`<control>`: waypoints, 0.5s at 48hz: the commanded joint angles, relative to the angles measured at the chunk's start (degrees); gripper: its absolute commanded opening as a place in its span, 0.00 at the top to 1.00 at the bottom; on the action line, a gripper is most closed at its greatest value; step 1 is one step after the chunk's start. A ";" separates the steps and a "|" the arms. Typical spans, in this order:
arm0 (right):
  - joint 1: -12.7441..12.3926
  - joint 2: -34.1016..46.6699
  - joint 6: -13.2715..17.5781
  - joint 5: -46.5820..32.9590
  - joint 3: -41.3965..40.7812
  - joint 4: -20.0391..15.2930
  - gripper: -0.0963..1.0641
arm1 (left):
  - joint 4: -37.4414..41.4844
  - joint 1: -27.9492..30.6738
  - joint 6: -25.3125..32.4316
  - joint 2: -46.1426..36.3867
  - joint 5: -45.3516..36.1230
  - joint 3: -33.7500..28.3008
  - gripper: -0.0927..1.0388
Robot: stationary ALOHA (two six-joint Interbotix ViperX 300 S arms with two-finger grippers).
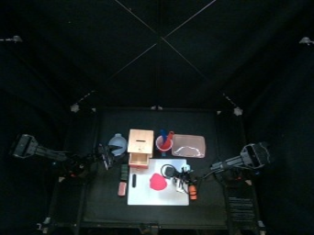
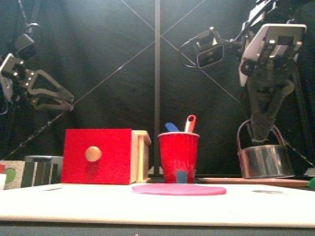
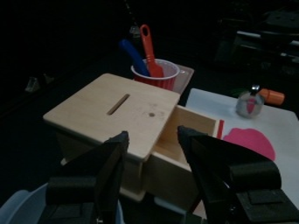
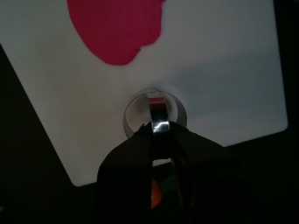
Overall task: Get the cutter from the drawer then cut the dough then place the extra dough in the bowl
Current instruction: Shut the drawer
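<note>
My right gripper is shut on the wire handle of the round metal cutter, which hangs upright at the white cutting board, beside the pink dough. I cannot tell whether the cutter touches the board. In the front view the cutter is at the right, with the flat dough left of it. My left gripper is open and empty, near the wooden box and its pulled-out drawer. The blue-grey bowl is left of the box.
A red cup with a blue and a red toy knife stands right of the box, behind the board. A pink tray lies at the back right. A small red and green toy lies left of the board.
</note>
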State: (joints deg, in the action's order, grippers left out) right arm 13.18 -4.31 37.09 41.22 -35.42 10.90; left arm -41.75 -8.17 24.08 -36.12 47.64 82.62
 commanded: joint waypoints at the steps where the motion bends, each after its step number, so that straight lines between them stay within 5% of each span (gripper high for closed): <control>1: 0.00 -1.85 0.00 -2.02 -0.53 0.44 0.46 | 1.58 0.97 0.09 0.09 0.18 -2.29 0.17; 17: -0.35 -1.49 0.09 -4.75 -2.64 0.35 0.44 | 2.46 3.52 -0.26 0.09 0.18 -4.57 0.16; 24: -0.26 -1.67 0.09 -5.80 -2.81 -0.09 0.35 | 2.55 4.13 0.09 0.09 0.18 -6.15 0.15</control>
State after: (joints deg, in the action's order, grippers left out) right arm 13.10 -4.31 37.18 36.21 -38.67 11.07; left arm -39.46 -4.48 24.08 -36.04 47.64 78.31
